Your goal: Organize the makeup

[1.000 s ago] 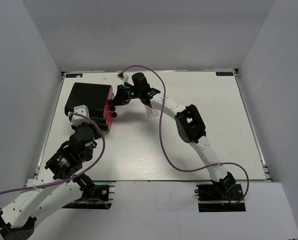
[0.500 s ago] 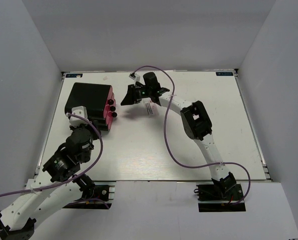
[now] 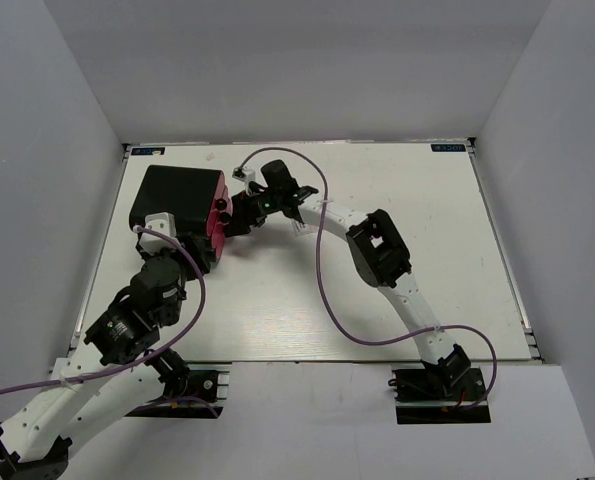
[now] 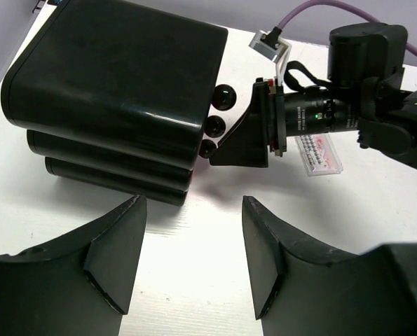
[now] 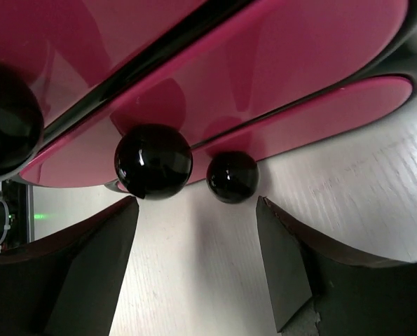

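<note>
Jaws spread on both: your right gripper (image 5: 194, 259) sits at the black knobs (image 5: 153, 161) of the case (image 4: 117, 77), left gripper (image 4: 190, 252) hovers just short of it. You've got the white-pink packet (image 4: 319, 152) lying flat beneath the right arm (image 3: 377, 250).

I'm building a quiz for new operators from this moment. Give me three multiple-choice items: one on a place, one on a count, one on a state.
1. Where on the table does the black-and-pink case stand?
A. far left corner
B. far right corner
C. near edge, middle

2. How many round black knobs show on its pink front?
A. one
B. three
C. five

3. How is the right gripper?
A. open and empty, at the knobs
B. shut on a lipstick
C. shut on a brush

Answers:
1 A: the top view shows it by the far left corner.
2 B: the left wrist view shows three in a row.
3 A: its fingers stand apart just short of the knobs.
</note>
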{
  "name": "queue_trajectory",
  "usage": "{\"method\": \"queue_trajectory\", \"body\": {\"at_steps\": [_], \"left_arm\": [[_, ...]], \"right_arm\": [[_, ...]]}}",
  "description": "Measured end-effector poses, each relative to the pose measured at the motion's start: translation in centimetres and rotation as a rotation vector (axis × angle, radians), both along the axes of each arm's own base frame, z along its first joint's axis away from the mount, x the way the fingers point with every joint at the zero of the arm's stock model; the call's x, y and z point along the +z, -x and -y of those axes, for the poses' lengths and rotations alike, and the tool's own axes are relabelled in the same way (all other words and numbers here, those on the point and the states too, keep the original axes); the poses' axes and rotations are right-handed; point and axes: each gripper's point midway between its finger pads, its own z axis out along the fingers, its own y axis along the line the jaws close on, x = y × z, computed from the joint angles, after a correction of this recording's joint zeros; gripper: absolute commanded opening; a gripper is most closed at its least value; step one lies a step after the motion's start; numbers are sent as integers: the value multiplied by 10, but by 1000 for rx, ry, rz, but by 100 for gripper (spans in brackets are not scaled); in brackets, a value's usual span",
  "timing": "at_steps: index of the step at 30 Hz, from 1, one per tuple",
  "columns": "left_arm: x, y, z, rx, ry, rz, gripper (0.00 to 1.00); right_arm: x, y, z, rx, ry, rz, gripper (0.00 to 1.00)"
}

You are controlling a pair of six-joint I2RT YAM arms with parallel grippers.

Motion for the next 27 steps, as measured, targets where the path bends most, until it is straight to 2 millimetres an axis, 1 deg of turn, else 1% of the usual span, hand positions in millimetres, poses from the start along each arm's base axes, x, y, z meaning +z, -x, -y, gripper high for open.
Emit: {"method": "queue_trajectory", "body": {"at_steps": [5, 10, 18, 23, 27], "left_arm": [[0, 0, 1, -3, -1, -1, 67], [-1, 0, 1, -7, -4, -3, 67], [-2, -1, 2, -9, -11, -8, 68], [-5, -2, 4, -10, -21, -19, 68], [-6, -3, 5, -11, -25, -25, 68]], "right_arm": [[-10, -1, -3, -7, 7, -17, 71], [-28, -2, -2, -33, 23, -75, 70], [-23, -5, -11, -50, -23, -101, 68], [-28, -3, -15, -48, -39, -116, 63], [-28, -5, -17, -56, -51, -119, 56]]}}
